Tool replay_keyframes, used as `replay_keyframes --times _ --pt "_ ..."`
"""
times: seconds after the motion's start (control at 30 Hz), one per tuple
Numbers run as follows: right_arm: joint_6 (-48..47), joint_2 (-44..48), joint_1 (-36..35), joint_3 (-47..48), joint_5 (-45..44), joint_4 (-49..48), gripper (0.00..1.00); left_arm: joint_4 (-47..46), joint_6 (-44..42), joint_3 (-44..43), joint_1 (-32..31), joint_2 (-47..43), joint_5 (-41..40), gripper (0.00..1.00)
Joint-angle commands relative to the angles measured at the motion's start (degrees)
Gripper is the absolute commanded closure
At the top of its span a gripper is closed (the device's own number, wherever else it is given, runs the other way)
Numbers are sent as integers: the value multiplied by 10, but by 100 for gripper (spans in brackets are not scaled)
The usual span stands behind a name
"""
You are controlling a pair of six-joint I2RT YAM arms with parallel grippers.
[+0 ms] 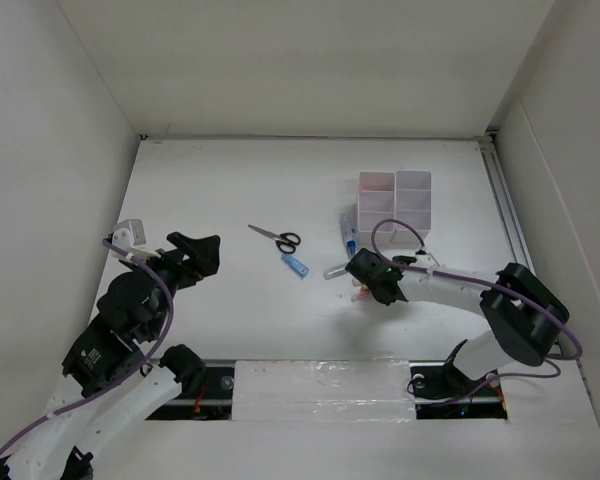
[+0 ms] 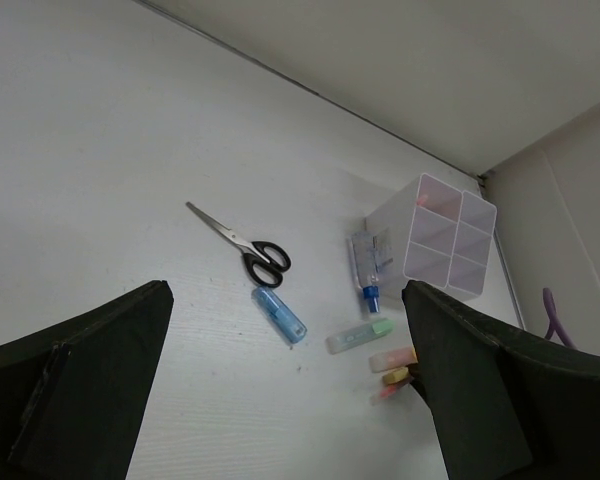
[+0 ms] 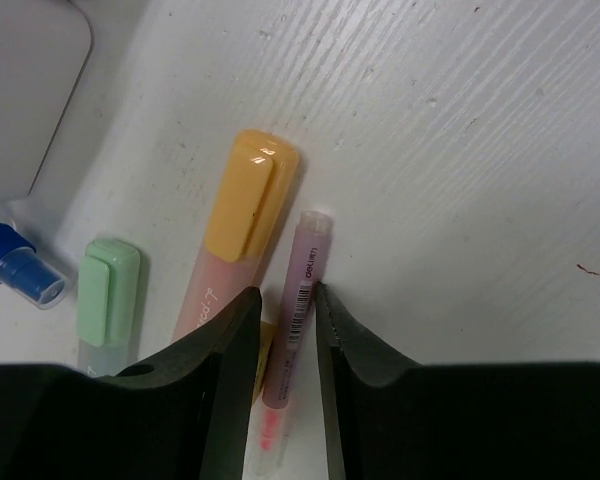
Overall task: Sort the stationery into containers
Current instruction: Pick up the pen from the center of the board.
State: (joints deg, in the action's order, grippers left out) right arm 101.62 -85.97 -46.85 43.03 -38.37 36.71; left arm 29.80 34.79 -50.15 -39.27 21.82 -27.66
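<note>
Lower centre of the right wrist view: the right gripper (image 3: 287,330) pinches a thin pink pen (image 3: 298,305) lying on the white table (image 3: 460,150), fingers narrow around its barrel — apparently to lift it for sorting. An orange-capped marker (image 3: 242,235) lies just beside it. The white organiser (image 1: 394,201) sits upper right in the overhead view. The left gripper (image 2: 280,400) hangs open — idle.

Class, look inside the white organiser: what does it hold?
In the top view the white organiser shows only pale compartment floors. The left wrist view shows a faint pinkish spot in one far compartment; the lower parts stay hidden behind its walls.
</note>
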Motion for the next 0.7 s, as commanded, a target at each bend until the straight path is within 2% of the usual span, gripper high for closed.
replay_keyframes --times 0.0,0.07,0.1,0.13,0.33,0.37,0.47,0.67 --pt "-6 -14 3 -9 47 -15 67 -17 -8 2 2 -9 -4 0" --pt "-6 -9 3 -16 47 -20 67 -17 -8 2 2 -9 -9 0" --pt "-6 -3 3 -16 52 -20 76 -17 -8 2 2 -9 -9 0" --pt "-6 -3 3 -22 59 -20 96 -17 -8 2 2 -9 -9 0" --pt "-13 -21 -3 -22 70 -8 96 -17 -8 2 2 -14 -9 0" --pt "-13 -21 -3 -22 70 -8 100 -17 -8 2 2 -14 -9 0" --pt "-19 -21 -3 -22 76 -8 100 -17 -8 2 2 -20 -9 0" --pt "-6 41 -14 -17 45 54 100 -17 -8 2 2 -20 -9 0"
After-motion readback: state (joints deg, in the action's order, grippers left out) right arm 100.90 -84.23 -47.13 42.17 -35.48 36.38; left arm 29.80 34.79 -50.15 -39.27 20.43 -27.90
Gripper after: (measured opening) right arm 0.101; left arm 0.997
